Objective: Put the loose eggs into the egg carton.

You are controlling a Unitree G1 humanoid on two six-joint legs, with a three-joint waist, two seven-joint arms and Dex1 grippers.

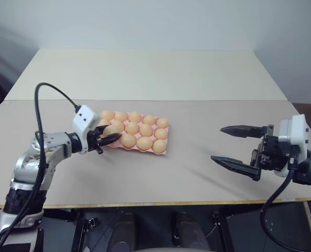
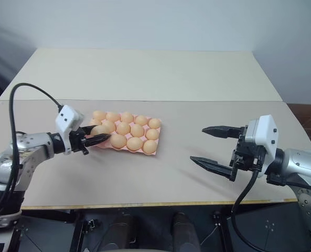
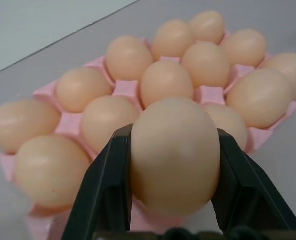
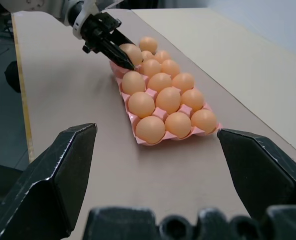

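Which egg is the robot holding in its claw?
The egg pinched between the left gripper's two black fingers, at the left end of the egg carton. All the other eggs sit down in the pink cups with nothing touching them.

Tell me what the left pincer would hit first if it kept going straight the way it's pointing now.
Most likely the eggs already seated in the egg carton. The left pincer, shut on an egg, points across the filled rows; how far above them it is stays unclear.
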